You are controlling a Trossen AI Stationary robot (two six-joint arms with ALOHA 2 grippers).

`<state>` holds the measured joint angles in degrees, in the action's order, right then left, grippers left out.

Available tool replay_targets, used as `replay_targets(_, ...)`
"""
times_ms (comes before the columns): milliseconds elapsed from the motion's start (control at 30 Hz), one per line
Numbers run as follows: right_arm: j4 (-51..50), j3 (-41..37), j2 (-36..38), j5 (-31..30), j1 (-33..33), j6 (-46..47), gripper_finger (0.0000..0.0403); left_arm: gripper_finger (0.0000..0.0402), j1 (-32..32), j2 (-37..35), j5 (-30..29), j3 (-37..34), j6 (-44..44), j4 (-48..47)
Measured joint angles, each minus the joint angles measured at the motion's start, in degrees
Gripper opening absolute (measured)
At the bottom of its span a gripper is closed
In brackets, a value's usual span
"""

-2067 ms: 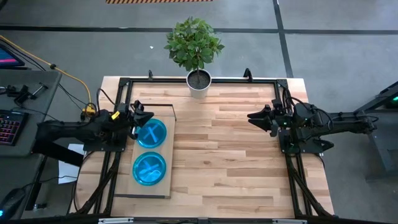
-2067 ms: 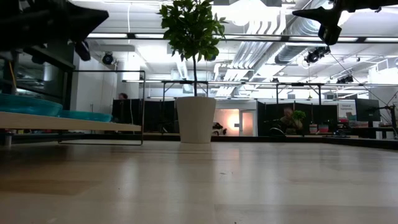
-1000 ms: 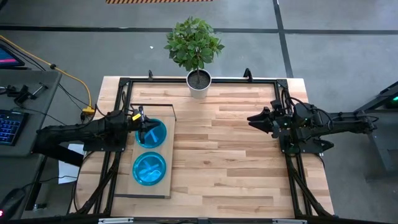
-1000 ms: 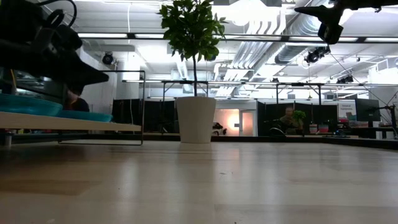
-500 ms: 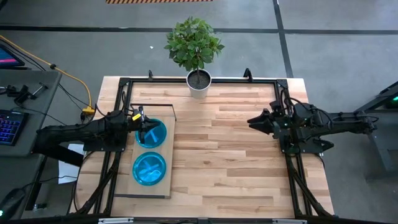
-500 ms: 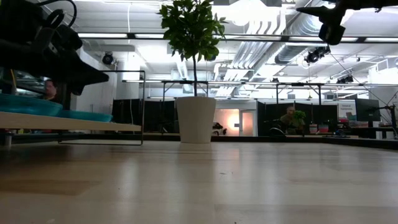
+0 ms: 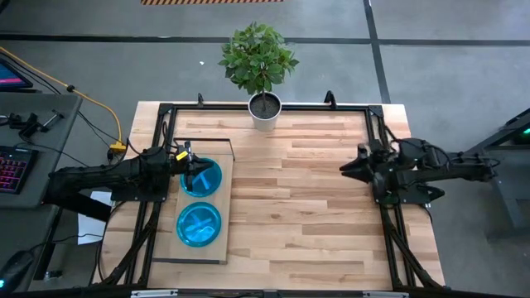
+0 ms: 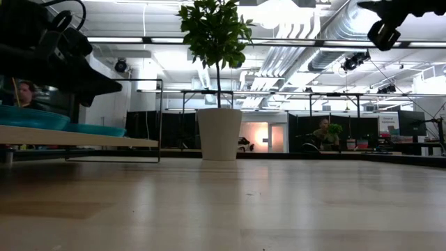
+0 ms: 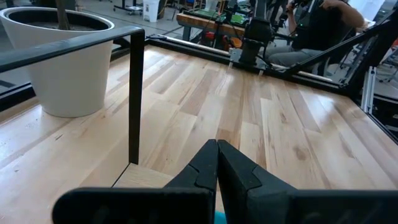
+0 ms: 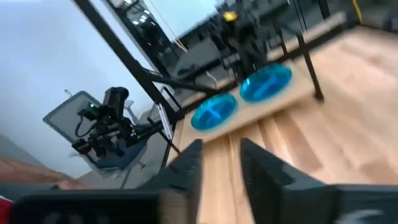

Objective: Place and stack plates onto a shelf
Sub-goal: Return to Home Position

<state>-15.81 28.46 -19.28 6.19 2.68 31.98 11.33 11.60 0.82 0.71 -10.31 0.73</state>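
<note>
Two stacks of plates [image 10: 214, 112] sit on the shelf [image 7: 205, 252] at the left side of the table [image 7: 298, 215]. The near stack [image 7: 199, 224] shows whole, while the far stack [image 7: 212, 185] is partly covered from above by the left gripper [image 7: 199, 169]. How many plates each stack holds cannot be counted. The shelf's long axis runs from the table's near edge toward the pot [image 7: 265, 112], with the stacks in line along it. In the low view one end of the shelf is cut off.

The left gripper hangs just above the far stack, its fingers [image 9: 239, 177] pressed together and holding nothing. The right gripper [image 7: 344, 170] is raised over the table's right side, well apart from the shelf. Its fingers [image 10: 261, 165] are a narrow gap apart and empty, in a blurred wrist view. A person [image 9: 320, 25] sits beyond the table.
</note>
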Motion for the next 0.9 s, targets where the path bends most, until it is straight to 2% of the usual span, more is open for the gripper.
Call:
replay_targets(100,1.38,-2.31,4.38,-0.12,0.0,-3.98,0.0028,0.0,0.0,0.0,0.0,0.0,-0.01,0.01)
replay_targets(167,4.08,-4.82,7.3,-0.12,0.0,-5.1,0.001,0.0,0.0,0.0,0.0,0.0,-0.02,-0.01)
replay_targets(267,9.37,-9.78,11.46,-0.14,0.0,-4.85,0.002,0.0,-0.02,0.0,0.0,0.0,-0.02,-0.02)
replay_targets(467,23.13,-21.21,17.29,-0.25,0.0,-4.43,0.0005,0.0,-0.02,0.0,0.0,0.0,-0.02,-0.02)
replay_targets(600,28.38,-27.29,19.25,-1.93,-0.02,-6.32,0.0001,0.0,-0.02,0.0,0.0,0.0,0.0,0.01)
replay_targets(900,23.92,-27.88,19.03,-3.09,-0.04,-15.47,0.0,0.0,-0.02,0.01,0.0,0.0,0.0,-0.01)
